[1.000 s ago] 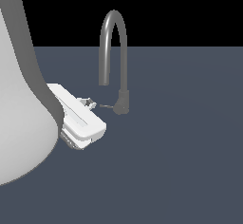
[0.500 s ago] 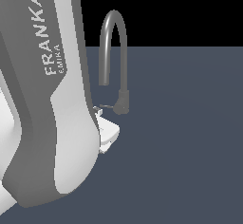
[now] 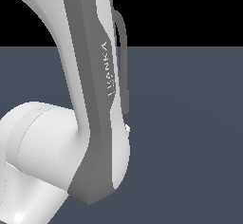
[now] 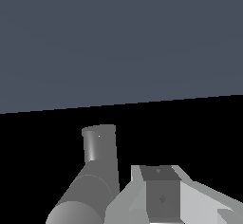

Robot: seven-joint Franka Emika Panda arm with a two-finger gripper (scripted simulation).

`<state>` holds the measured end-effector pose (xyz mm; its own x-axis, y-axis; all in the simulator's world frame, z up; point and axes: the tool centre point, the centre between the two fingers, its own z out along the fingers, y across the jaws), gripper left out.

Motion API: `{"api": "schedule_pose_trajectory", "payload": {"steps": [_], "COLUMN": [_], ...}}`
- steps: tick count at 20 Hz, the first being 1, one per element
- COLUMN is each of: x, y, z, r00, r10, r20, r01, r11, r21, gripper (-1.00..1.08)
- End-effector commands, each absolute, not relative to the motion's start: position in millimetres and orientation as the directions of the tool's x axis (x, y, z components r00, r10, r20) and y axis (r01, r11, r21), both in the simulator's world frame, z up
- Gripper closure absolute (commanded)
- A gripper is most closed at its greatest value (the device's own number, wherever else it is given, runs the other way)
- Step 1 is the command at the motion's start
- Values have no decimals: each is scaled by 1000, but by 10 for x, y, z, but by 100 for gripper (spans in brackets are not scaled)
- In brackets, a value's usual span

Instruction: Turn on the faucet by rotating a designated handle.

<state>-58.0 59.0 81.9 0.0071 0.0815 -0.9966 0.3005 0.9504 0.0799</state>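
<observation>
Mostly you saw one white arm (image 3: 90, 123) filling the exterior view's left and centre, with one faucet (image 3: 124, 61) as a grey sliver at its right edge, upper centre. Its handle was hidden. One gripper (image 4: 161, 197) finger showed low in the wrist view, perhaps beside the faucet; spread or pressed together, you couldn't tell.

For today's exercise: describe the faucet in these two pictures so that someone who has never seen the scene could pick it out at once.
In the exterior view, find the big white and grey robot arm that fills the exterior view's left. Just past its edge on the exterior view's right, a thin grey tube peeks out: the faucet, mostly hidden. Unlike the broad, white, lettered arm, it is slim, plain, uniformly grey, and curves over at the top.
</observation>
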Motion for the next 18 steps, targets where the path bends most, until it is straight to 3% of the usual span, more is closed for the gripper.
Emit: {"api": "schedule_pose_trajectory", "payload": {"steps": [1,18], "x": [-551,-481], "y": [557,499], "z": [778,740], "r00": [4,1], "r10": [55,3], "r20": [-998,-1000], "r01": [276,232], "r11": [960,973], "r21": [54,3], "gripper": [108,108]}}
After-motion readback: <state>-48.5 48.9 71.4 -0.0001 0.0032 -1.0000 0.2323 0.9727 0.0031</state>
